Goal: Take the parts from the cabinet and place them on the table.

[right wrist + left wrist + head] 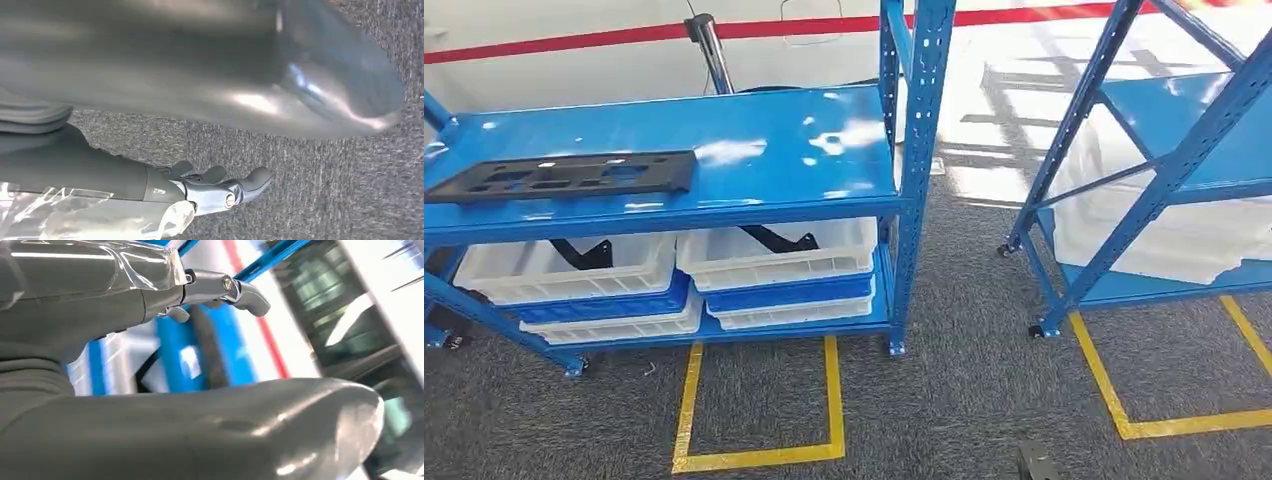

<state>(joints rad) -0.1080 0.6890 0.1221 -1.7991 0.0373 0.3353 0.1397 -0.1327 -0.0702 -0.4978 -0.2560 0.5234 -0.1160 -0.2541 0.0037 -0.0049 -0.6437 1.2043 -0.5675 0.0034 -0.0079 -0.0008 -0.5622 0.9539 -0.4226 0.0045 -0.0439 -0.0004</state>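
A: Item one, the cabinet?
B: Blue steel shelving unit (724,140) on castors, standing on grey carpet (964,380). Its glossy top shelf carries one flat black plastic part (564,175) with cut-out openings, lying flat near the shelf's front left edge.

A: Lower level of that unit?
B: Two stacks of white and blue plastic crates. The left crate (564,265) holds a black part (584,253) standing on edge; the right crate (779,250) holds another black part (776,238), also propped inside it.

A: Anything beside the unit?
B: A second blue rack (1164,170) stands to its right, well apart, with white bulky material (1164,235) on its lower shelf. Yellow floor tape (754,455) marks a square in front of the unit; another yellow outline (1184,425) lies before the second rack. A red stripe (624,36) runs along the white wall behind the unit.

A: Left hand?
B: Left hand (150,305) is raised before the blurred blue shelving, fingers (250,297) stretched forward away from the thumb, nothing in it.

A: Right hand?
B: Right hand (165,175) hangs over the carpet, fingers (255,180) extended and apart from the thumb, holding nothing
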